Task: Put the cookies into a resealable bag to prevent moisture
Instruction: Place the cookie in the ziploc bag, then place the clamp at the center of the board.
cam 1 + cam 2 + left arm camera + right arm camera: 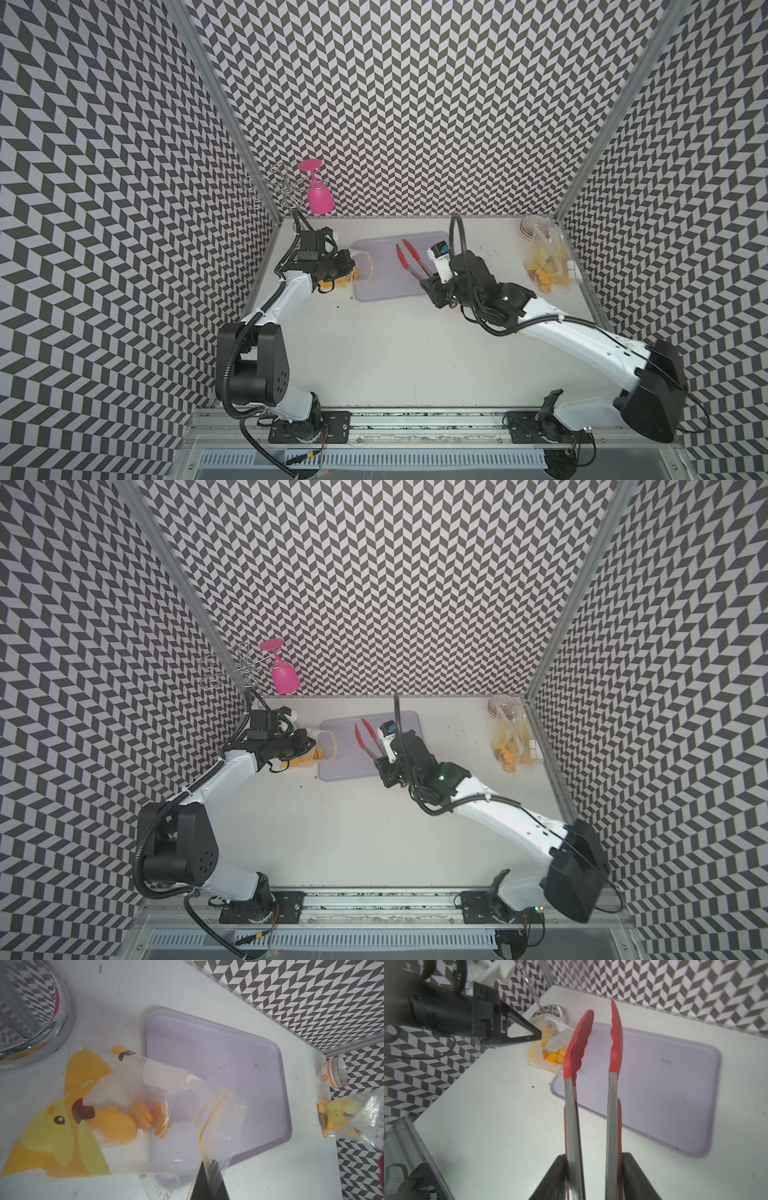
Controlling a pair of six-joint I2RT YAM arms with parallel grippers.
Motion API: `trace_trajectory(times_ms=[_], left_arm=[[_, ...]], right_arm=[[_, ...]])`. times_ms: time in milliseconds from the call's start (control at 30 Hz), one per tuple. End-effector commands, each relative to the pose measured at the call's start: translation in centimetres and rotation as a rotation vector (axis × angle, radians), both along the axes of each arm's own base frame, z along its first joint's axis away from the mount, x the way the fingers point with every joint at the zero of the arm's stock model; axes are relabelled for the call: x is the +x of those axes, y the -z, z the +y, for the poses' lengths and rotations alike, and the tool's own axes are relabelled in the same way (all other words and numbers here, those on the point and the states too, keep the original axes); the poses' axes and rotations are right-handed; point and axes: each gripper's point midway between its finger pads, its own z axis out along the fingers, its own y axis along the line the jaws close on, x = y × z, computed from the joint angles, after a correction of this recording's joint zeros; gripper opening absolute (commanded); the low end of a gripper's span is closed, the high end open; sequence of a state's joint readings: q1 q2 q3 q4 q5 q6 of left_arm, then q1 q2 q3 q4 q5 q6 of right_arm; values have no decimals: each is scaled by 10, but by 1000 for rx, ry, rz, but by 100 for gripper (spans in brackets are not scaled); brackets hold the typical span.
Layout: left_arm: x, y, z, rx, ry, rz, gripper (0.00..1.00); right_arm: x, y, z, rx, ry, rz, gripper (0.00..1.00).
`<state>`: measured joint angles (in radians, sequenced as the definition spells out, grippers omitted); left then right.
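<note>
Several yellow-orange cookies (124, 1124) lie inside a clear resealable bag (187, 1118) printed with a yellow duck. The bag rests at the table's left, its mouth over the edge of a purple tray (382, 291). My left gripper (207, 1164) is shut on the bag's rim at the yellow zip line, holding the mouth up. My right gripper (593, 1157) is shut on the steel handles of red-tipped tongs (612, 1043). The tongs point over the tray toward the bag, tips apart with nothing between them. In both top views the tongs (409, 257) hover above the tray (353, 766).
A second clear bag holding yellow pieces (544, 266) lies at the back right beside a small patterned cup (332, 1073). A pink wine glass (320, 195) hangs on a wire rack in the back left corner, whose chrome base (31, 1022) stands near the bag.
</note>
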<state>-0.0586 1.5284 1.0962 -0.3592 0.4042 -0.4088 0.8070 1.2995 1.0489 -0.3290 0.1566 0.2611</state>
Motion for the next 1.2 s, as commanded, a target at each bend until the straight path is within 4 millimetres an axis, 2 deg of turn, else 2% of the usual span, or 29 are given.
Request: trace_trajectory(times_ms=[0,133,233,433,567,667,733,800,867,933,1033,1167], left_arm=[[0,-16,4,16,-8,-58,0],[-1,-19,4,16,-8,-69,0],[-4,-23,-2,-5,16,-80,0],[-14,-25,-11,3,31,-73,0],[-26,-36,-12,9,27,-79,0],[-37,-47,-10,10,18,-95,0],[-44,-54,-10,7,14,-98,0],[-52,-62,-12,6,21,-103,0],[-59,-72,-17,13,40,-115,0],[-67,-81,-22,25,58,-123,0],[-79,-96,-39,12,121,-137,0],[-102,-119,-79,11,288,-178,0]], right_arm=[[6,16,-61,31,310,6,42],[-8,64,-122,19,496,122,42],[-15,96,-142,25,541,200,42],[-16,141,-143,-1,534,287,42],[-18,170,-143,-36,508,375,40],[-22,187,-138,-59,474,448,50],[-23,193,-137,-61,471,469,62],[-21,190,-136,-45,471,464,77],[-18,179,-135,-24,475,440,87],[-15,165,-137,-14,488,409,89],[-8,131,-145,6,524,321,89],[1,66,-151,106,519,124,91]])
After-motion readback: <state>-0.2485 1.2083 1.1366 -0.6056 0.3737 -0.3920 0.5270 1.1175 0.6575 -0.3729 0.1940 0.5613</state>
